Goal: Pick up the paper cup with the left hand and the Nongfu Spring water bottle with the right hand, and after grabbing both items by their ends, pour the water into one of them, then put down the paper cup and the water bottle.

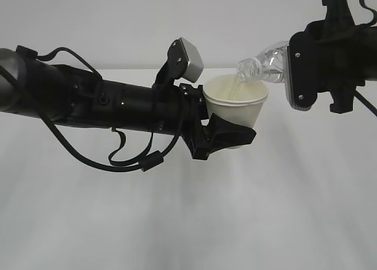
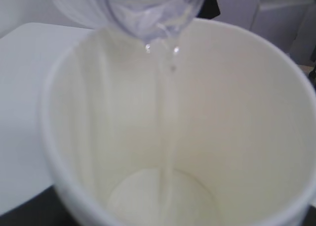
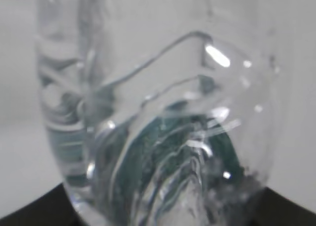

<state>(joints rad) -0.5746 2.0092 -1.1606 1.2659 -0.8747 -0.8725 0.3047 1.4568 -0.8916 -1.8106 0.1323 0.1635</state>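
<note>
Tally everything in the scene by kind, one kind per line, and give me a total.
Paper cups: 1, the paper cup
Water bottles: 1, the water bottle
Grippers: 2, the left gripper and the right gripper
Tables: 1, the white table
Total: 5

Bright, even, diffuse light throughout; soft faint shadows on white table (image 1: 188,223) below paper cup (image 1: 238,108). Exterior view sharp. Left wrist view soft, cup (image 2: 197,137) interior washed pale, bottle (image 2: 133,9) above cup rim blurred. Right wrist view out of focus, small white glints on bottle (image 3: 158,137) plastic.
</note>
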